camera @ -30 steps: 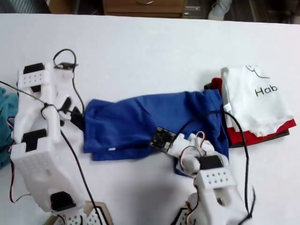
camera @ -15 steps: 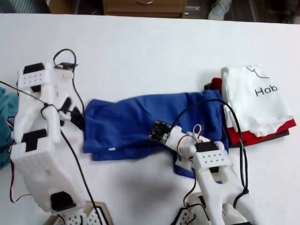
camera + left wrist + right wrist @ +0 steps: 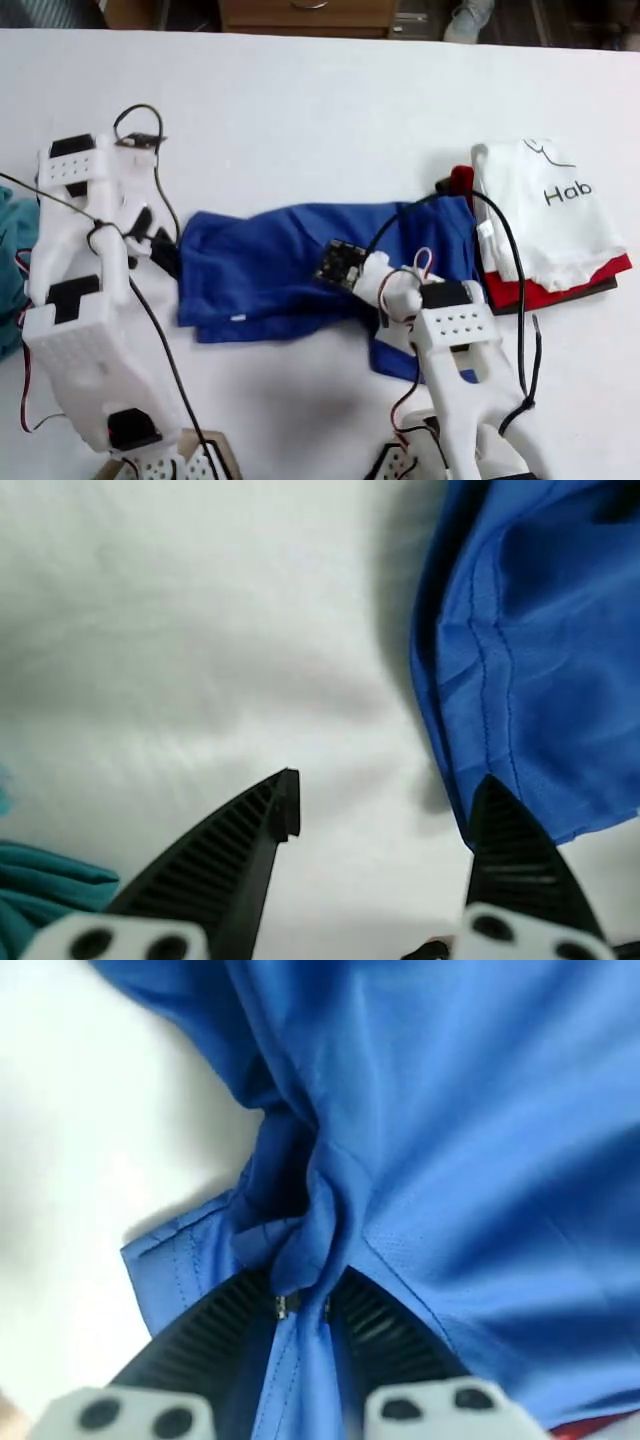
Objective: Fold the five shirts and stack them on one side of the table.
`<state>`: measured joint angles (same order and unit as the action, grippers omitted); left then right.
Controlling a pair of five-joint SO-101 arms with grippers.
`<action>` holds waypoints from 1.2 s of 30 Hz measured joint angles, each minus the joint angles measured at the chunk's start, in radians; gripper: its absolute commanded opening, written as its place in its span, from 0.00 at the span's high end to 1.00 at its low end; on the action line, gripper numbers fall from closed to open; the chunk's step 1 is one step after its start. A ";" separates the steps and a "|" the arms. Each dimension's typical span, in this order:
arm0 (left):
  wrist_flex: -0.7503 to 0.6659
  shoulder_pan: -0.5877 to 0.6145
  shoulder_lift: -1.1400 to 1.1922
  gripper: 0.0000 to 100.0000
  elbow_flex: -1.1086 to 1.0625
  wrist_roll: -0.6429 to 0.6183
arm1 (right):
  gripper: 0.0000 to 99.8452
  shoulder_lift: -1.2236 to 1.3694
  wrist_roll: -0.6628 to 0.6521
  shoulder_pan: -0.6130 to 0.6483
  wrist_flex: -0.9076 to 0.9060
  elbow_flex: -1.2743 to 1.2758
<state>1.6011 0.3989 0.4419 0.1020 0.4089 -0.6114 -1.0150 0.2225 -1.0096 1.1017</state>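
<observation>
- The blue shirt (image 3: 270, 265) lies spread and wrinkled on the white counter (image 3: 300, 110), between the two arms; its right end reaches the pile.
- The right hand (image 3: 300, 1305) is closed on a bunched fold near the shirt's lower edge (the cloth gathers into the pinch), probably so that part can be carried across for a fold.
- The left hand (image 3: 388, 795) is open and holds nothing, low beside the shirt's left edge; I judge it is placed to take that side.
- A white shirt (image 3: 545, 210) lies on a red shirt (image 3: 560, 292) at the right side, where the folded ones collect.
- A teal shirt (image 3: 10, 240) lies at the left edge and looks unfolded.
</observation>
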 measured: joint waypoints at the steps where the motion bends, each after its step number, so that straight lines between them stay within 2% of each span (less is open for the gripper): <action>1: 0.000 0.000 0.000 0.71 0.000 0.000 | 0.98 0.000 0.000 0.000 -0.002 0.000; 5: 0.000 0.000 0.000 0.71 0.000 0.000 | 0.98 -0.025 0.000 0.000 -0.040 0.000; 13: 0.000 0.000 0.000 0.71 0.000 0.000 | 0.98 -0.318 0.000 0.006 -0.203 0.015; 25: 0.000 0.000 0.000 0.71 0.000 0.000 | 0.98 -0.381 -0.002 0.008 -0.201 0.187; 32: 0.000 0.000 0.000 0.71 0.000 0.000 | 0.76 -0.381 -0.002 0.008 -0.178 0.187; 36: 0.000 0.000 0.000 0.71 0.000 0.000 | 0.75 -0.381 -0.002 0.008 -0.176 0.187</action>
<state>1.6011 0.3989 0.4419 0.1020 0.4089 -0.9920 -1.0165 0.2302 -1.1861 1.2889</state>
